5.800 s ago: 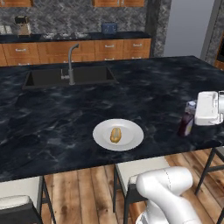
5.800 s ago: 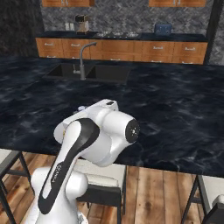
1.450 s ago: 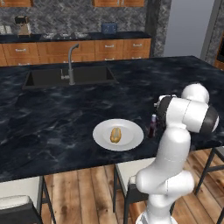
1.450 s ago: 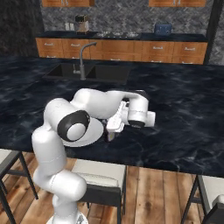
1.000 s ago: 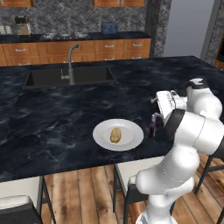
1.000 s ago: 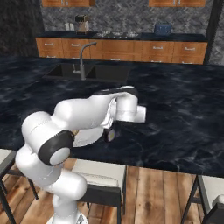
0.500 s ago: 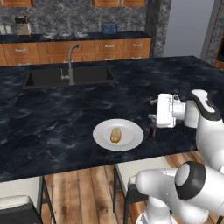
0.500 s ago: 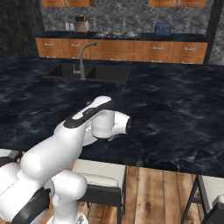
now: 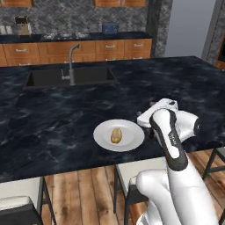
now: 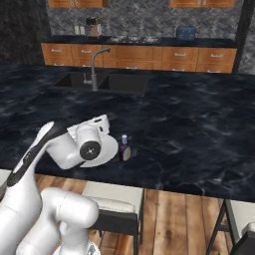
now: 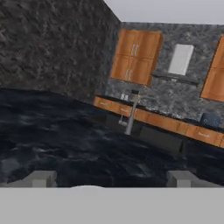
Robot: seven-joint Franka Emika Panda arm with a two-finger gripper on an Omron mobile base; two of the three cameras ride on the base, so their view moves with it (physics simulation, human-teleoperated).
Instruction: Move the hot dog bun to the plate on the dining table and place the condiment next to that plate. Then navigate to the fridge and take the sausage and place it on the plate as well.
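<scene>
The hot dog bun (image 9: 115, 135) lies on the white plate (image 9: 132, 139) near the front edge of the dining table (image 9: 52, 114). The slim dark red condiment (image 10: 124, 148) stands upright on the marble just right of the plate (image 10: 109, 147), free of any grip. My gripper (image 11: 111, 179) hovers low over the table by the plate and faces the sink, its fingertips (image 11: 41, 178) wide apart and open, with nothing between them. My folded arm covers the condiment in the left base view. The sausage is in the bun.
An inset sink (image 9: 70, 77) with a steel tap (image 9: 72, 61) sits mid-table. Wooden cabinets and a counter line the back wall. A tall grey panel, probably the fridge (image 9: 189, 26), stands at the far right. Stools (image 10: 112, 204) are tucked under the table's near edge.
The arm has folded back toward the base and its elbow has come to the front. The hand has drawn away from the condiment, which stays beside the plate. Bun and plate are unmoved.
</scene>
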